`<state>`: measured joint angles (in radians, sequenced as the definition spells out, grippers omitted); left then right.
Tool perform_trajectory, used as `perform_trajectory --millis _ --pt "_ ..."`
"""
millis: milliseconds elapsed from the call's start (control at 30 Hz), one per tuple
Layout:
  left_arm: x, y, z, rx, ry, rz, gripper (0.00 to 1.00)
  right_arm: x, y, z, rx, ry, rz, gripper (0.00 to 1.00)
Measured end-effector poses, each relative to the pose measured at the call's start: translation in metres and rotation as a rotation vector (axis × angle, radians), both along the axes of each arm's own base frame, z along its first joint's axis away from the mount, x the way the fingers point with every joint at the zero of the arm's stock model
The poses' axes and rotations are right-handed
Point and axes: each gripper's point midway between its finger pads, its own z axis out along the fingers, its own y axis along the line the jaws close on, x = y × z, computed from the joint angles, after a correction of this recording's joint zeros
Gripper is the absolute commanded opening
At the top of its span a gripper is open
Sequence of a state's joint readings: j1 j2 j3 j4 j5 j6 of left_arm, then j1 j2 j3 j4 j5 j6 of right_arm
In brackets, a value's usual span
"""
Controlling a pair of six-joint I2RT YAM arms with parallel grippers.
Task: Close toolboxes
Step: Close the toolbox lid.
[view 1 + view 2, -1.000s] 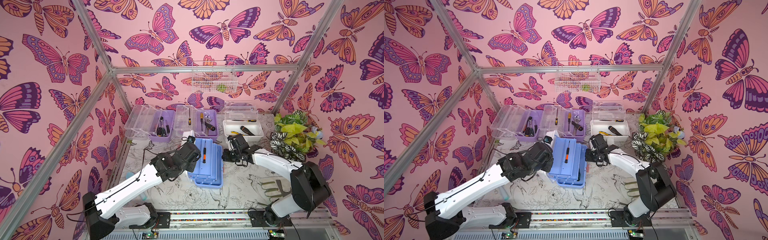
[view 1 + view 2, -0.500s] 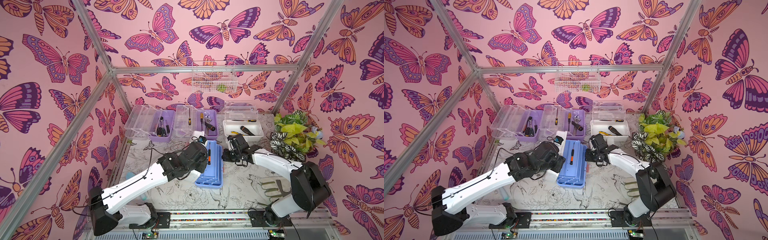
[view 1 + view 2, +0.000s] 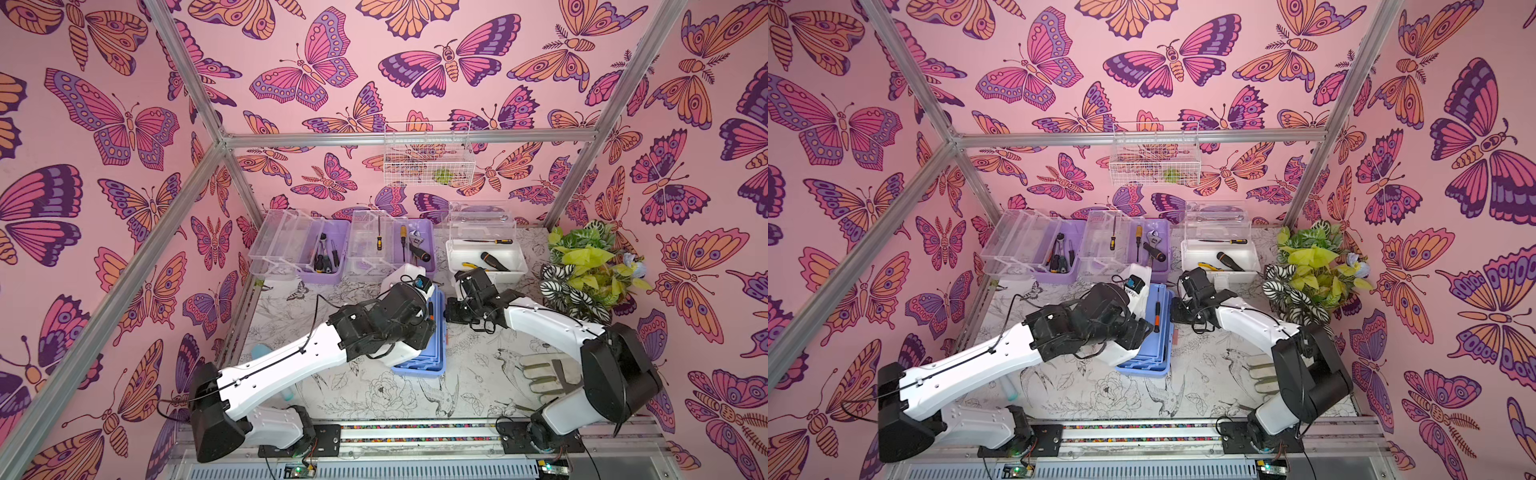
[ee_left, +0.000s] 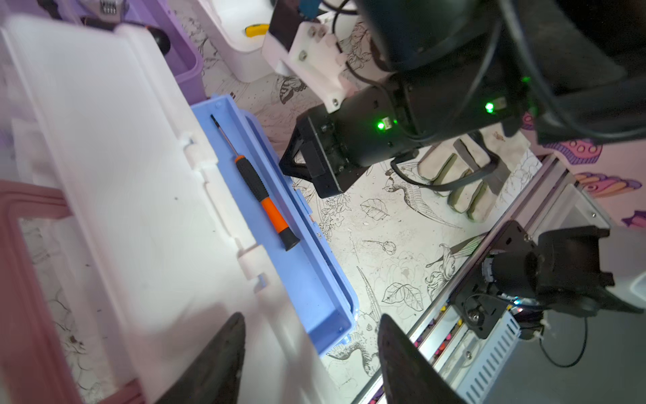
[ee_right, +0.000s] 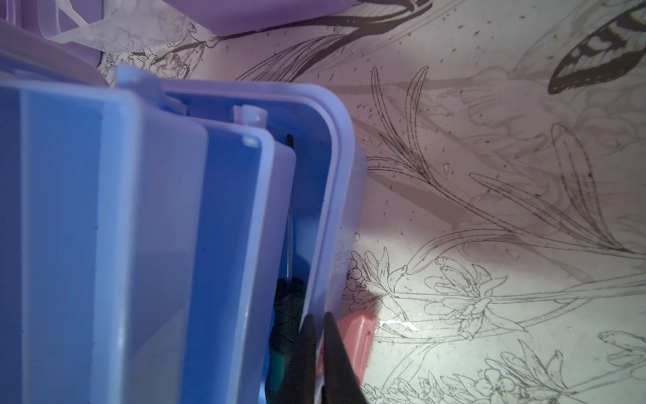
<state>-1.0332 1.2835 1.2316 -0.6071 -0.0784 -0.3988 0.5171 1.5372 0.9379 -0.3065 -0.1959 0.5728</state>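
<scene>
Sitting in the middle of the table (image 3: 374,399), the light blue toolbox (image 3: 419,365) is lying between the two arms. Its white lid (image 4: 122,175) is leaning over most of the base. One strip is showing open, and an orange-and-black screwdriver (image 4: 265,196) is lying in it.

The left hand (image 4: 310,318) is hovering over the lid's free edge with its fingers spread and nothing clamped between them. The right hand (image 5: 318,316) is pinching the thin blue rim of the base, just beside a pink latch (image 5: 356,335).

Farther back, the purple toolbox nearest the side wall (image 3: 324,253), the purple toolbox beside it (image 3: 415,249) and the white toolbox (image 3: 486,257) are all standing with their clear lids thrown open.

These boxes are looking like thin moulded plastic: probably light, smooth enough to slip, and likely to skate across the table if pushed without a brace. The walls are likely flexing a little under a pinch. The lid is best taken at its free long edge near the notched tabs, or pressed flat from above. The pink handle (image 4: 21,245) is probably pivoting and is giving poor control. The base is best held by its rim, as the right hand is doing, clear of the latch so that it is not getting trapped under the closing lid.
</scene>
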Motion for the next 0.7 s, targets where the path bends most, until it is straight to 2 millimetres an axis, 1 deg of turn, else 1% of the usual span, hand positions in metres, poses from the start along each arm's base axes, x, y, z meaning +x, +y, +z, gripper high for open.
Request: perform_trajectory --millis 67,167,200,267,333,367,433,467,533,567,667,700 --pt "-0.007 0.004 0.016 -0.04 -0.023 -0.007 0.68 -0.001 0.0 0.0 0.002 0.002 0.002 0.1" --pt "-0.012 0.019 0.04 -0.102 -0.073 0.014 0.68 -0.001 0.0 0.0 0.001 0.003 0.001 0.1" --pt "-0.011 0.027 0.045 -0.119 -0.086 0.034 0.68 -0.001 0.0 0.0 0.003 0.005 0.001 0.1" --pt "-0.003 0.043 0.045 -0.135 -0.085 0.087 0.68 -0.001 0.0 0.0 0.004 0.005 0.002 0.1" --pt "0.01 0.058 0.031 -0.119 -0.065 0.156 0.68 -0.001 0.0 0.0 0.005 0.006 0.003 0.1" --pt "0.016 0.065 0.02 -0.099 -0.047 0.189 0.69 -0.001 0.0 0.0 0.006 0.006 0.003 0.1" --pt "0.026 0.071 -0.005 -0.046 -0.006 0.23 0.73 -0.001 0.0 0.0 0.005 0.006 0.003 0.1" --pt "0.03 0.072 -0.02 -0.013 0.02 0.245 0.76 -0.001 0.0 0.0 0.004 0.006 0.003 0.1" --pt "0.036 0.071 -0.04 0.034 0.058 0.261 0.82 -0.001 0.0 0.0 0.004 0.005 0.004 0.1" --pt "0.039 0.069 -0.049 0.053 0.074 0.264 0.86 -0.002 -0.001 0.001 0.002 0.006 0.006 0.11" --pt "0.045 0.062 -0.066 0.079 0.102 0.261 1.0 -0.007 -0.006 0.002 -0.01 0.021 0.005 0.12" --pt "0.047 0.059 -0.07 0.085 0.107 0.258 0.99 -0.008 -0.007 0.003 -0.011 0.022 0.006 0.13"
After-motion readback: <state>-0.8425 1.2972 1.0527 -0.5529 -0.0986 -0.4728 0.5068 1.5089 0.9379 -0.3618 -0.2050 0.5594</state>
